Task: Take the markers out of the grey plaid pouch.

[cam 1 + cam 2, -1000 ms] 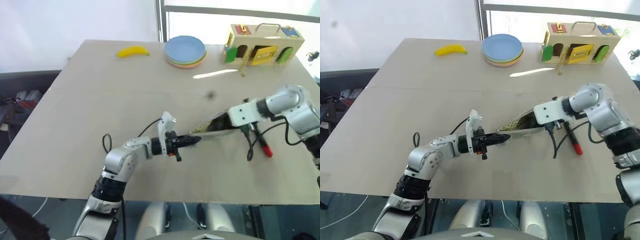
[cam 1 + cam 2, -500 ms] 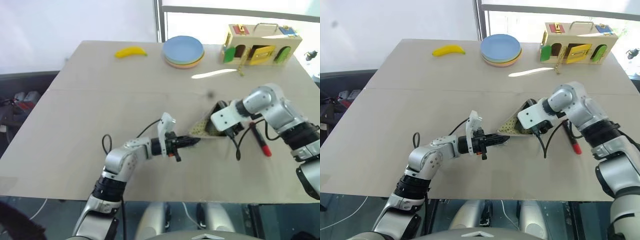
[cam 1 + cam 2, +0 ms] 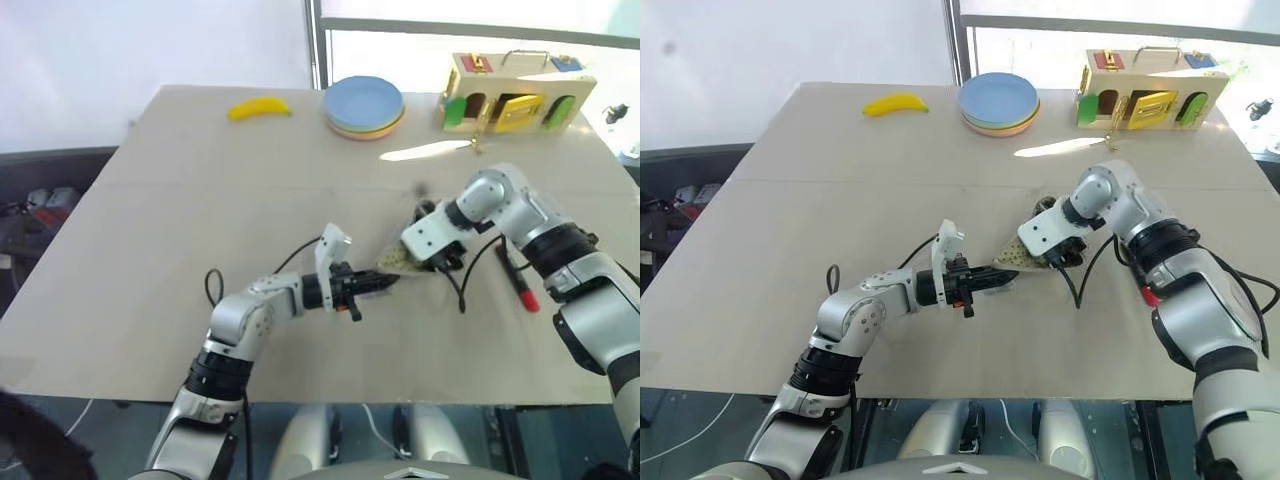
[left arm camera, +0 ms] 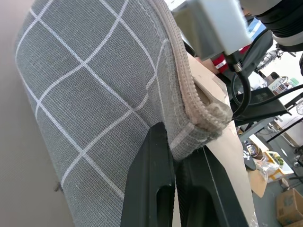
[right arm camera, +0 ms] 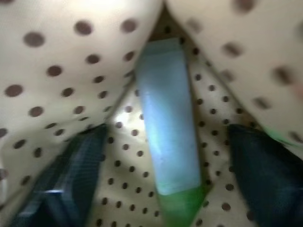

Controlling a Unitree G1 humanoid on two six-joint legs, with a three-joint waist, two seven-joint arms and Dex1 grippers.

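The grey plaid pouch [image 3: 400, 262] was seen just right of the centre of the head views, on the tan table [image 3: 200, 180], its mouth propped open so that the dotted yellowish lining showed. Its lower-left corner was pinched by the left gripper [image 3: 385, 283], whose two black fingers [image 4: 151, 184] were pressed together on the fabric beside the zipper end in the left wrist view. The right gripper [image 5: 165, 142] had been pushed into the open mouth; its fingers were spread apart, one on each side of the pale-green highlighter [image 5: 165, 127], which lay inside against the lining with its darker green end nearest the camera and was not yet clamped. The slim black marker [image 3: 518, 280] with the red end lay already out on the table, towards the right edge of the frame, near the right arm but apart from the pouch. The pouch was judged soft and limp, likely to fold or slide unless it was held at its corner. The highlighter was judged light, stiff and smooth, so it might slip; it would best be taken across the middle of its barrel, with care that no lining was caught. A banana [image 3: 259, 106], a stack of plates [image 3: 364, 104] and a wooden toy box [image 3: 515, 90] stood along the top of the frame.
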